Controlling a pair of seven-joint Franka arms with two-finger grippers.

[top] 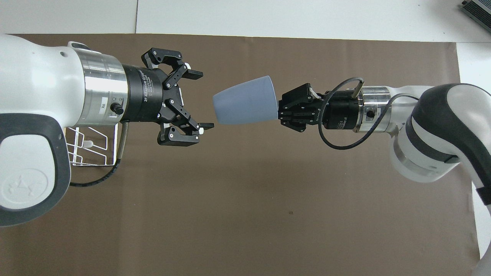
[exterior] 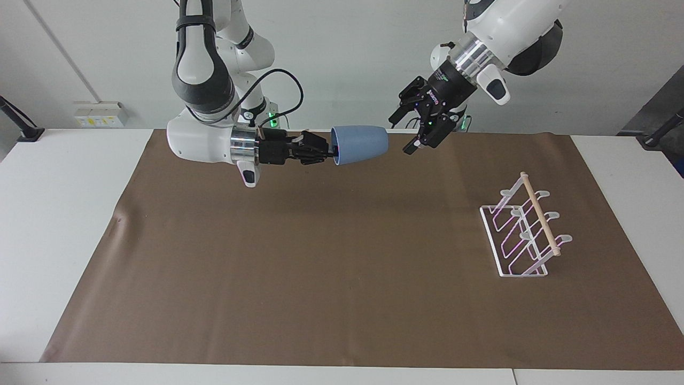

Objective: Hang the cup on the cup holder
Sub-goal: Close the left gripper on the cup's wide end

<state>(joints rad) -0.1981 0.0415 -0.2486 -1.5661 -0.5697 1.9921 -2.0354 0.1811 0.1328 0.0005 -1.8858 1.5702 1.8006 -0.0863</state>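
My right gripper (exterior: 331, 152) (top: 279, 109) is shut on the rim of the light blue cup (exterior: 361, 144) (top: 245, 100). It holds the cup on its side in the air over the brown mat, base pointing toward the left arm's end. My left gripper (exterior: 402, 135) (top: 203, 99) hangs open just off that base, jaws spread wide and facing it, with a small gap between them. The white wire cup holder (exterior: 521, 235) (top: 92, 145) with its wooden dowel stands on the mat on the left arm's side. In the overhead view the left arm covers most of it.
A brown mat (exterior: 320, 278) (top: 245, 214) covers most of the white table (exterior: 59, 214). A black cable loops over the right wrist (top: 337, 142). Nothing else lies on the mat.
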